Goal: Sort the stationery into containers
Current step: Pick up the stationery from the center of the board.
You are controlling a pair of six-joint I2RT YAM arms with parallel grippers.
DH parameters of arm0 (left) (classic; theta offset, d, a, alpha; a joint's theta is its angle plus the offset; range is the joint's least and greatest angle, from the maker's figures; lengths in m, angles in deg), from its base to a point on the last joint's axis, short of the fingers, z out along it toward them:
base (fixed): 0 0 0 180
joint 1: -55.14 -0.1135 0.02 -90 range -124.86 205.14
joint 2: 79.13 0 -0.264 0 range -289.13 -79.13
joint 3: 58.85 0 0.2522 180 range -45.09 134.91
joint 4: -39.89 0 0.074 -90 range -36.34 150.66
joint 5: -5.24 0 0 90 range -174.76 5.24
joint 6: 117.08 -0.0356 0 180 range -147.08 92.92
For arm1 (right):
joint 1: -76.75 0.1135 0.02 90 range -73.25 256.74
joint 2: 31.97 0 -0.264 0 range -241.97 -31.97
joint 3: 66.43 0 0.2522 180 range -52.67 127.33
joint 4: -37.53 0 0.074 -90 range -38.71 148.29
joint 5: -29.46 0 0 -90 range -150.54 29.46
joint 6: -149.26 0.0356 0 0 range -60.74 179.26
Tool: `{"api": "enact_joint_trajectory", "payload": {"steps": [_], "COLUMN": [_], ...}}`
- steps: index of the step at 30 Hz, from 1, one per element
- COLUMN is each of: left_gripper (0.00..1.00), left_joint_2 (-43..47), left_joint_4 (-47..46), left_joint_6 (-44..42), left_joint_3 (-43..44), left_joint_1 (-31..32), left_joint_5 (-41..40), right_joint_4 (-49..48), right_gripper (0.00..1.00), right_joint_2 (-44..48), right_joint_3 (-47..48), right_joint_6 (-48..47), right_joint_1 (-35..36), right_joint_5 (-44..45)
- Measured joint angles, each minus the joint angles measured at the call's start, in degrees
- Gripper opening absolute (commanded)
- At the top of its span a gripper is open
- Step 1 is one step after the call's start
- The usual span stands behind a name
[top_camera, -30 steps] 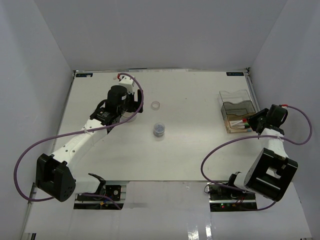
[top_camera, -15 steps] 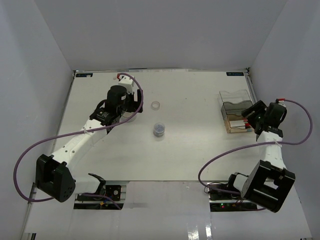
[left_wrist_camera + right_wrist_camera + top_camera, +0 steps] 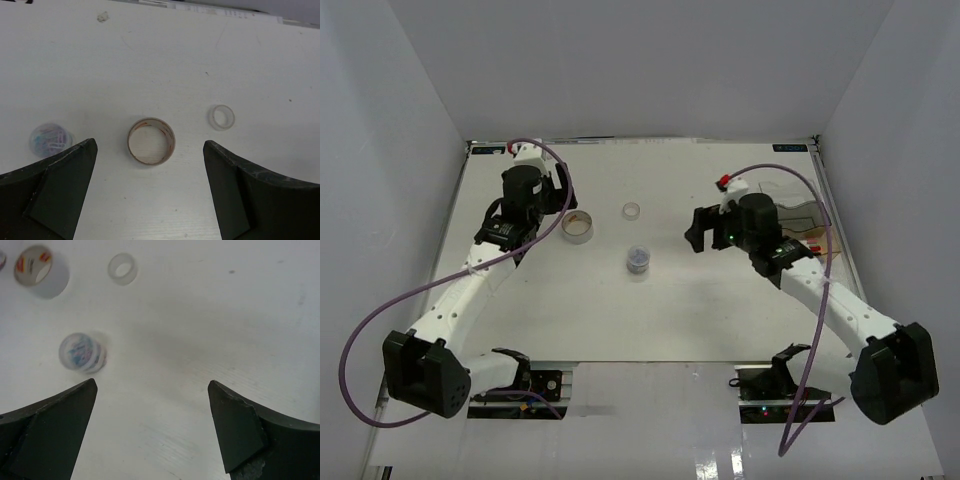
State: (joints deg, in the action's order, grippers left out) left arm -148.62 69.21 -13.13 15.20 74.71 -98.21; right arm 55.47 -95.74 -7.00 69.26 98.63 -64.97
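**Stationery sort, state at this moment**

1. Small round clear tub of coloured clips (image 3: 638, 259): stands on the white tabletop (image 3: 720, 310), nearer the arm bases than the tape roll and to its right. Loose, untouched.
2. Beige tape roll with a cardboard core (image 3: 577, 228): lies flat on the tabletop. It serves as the reference for all the other entries.
3. Second small round clear tub of clips (image 3: 49, 140): just left of the roll in the left wrist view. It cannot be made out from overhead.
4. Right gripper (image 3: 700, 232): well to the right of the roll, jaws spread wide, holding nothing.
5. Small clear ring (image 3: 632, 211): right of the roll and slightly farther back, apart from it.
6. Left gripper (image 3: 558, 203): hangs over the roll from its far left side, jaws wide apart and empty. In its wrist view the roll sits centred between the fingers, touching neither.
7. Clear grey-tinted stepped organiser with a tan tray section (image 3: 808, 218): far right of the roll, partly hidden by the right arm. Thin white markers with coloured caps (image 3: 815, 244) appear to lie in the tray.

**Progress (judgement):** markers look sorted. The roll, the ring and both tubs are not yet in the organiser. The tub to the right of the roll looks like the next pick.
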Motion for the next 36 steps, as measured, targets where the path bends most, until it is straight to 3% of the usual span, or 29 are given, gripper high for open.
{"api": "enact_joint_trajectory", "payload": {"steps": [5,12,25,36], "left_gripper": [0.98,0.98,0.98,0.98], "left_joint_2": [2.56,3.52,2.86,2.43], "left_joint_4": [-0.22,-0.83,-1.01,-1.01], "left_joint_6": [1.31,1.60,2.89,4.07], "left_joint_3": [-1.38,-2.84,-2.84,-2.84], "left_joint_1": [-2.38,-2.89,-6.29,-8.52], "left_joint_5": [-3.37,-5.01,-1.84,1.36], "right_joint_4": [-0.33,-1.84,-2.69,-2.67], "right_gripper": [0.96,0.95,1.00,0.79], "right_joint_2": [-9.99,-23.80,-37.24,-39.98], "right_joint_3": [3.13,9.97,19.17,19.56], "right_joint_6": [-3.28,-4.48,-4.35,-2.75], "right_joint_1": [14.58,23.82,26.88,27.74], "right_joint_5": [2.93,7.13,9.16,8.52]}}
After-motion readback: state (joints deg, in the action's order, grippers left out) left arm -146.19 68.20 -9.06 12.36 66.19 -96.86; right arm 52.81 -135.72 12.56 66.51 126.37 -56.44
